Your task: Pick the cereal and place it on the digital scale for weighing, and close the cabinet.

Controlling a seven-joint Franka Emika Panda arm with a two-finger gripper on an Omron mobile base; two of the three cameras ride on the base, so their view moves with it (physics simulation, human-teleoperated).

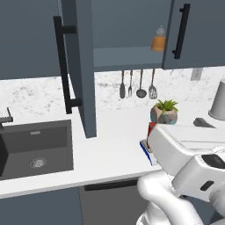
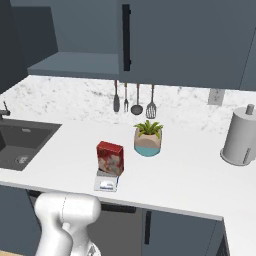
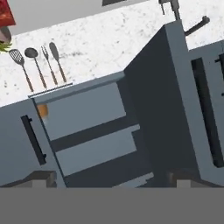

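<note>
arm: white, bent, big elbow low in the left base view | tool (image 3: 109, 180): two dark tips far apart, wide open | between the tips: nothing, no touch

A white counter (image 2: 190, 175) runs across the middle of both base views, backed by a marbled white wall (image 2: 65, 95). At the left, a dark sink (image 1: 35, 149) is set into it, with a black tap (image 1: 5, 117) at the frame's edge. Four utensils (image 2: 133, 100) hang on the wall. Dark lower cabinet fronts (image 2: 180, 230) sit beneath, and a wall socket (image 2: 215, 96) shows at upper right.
</note>
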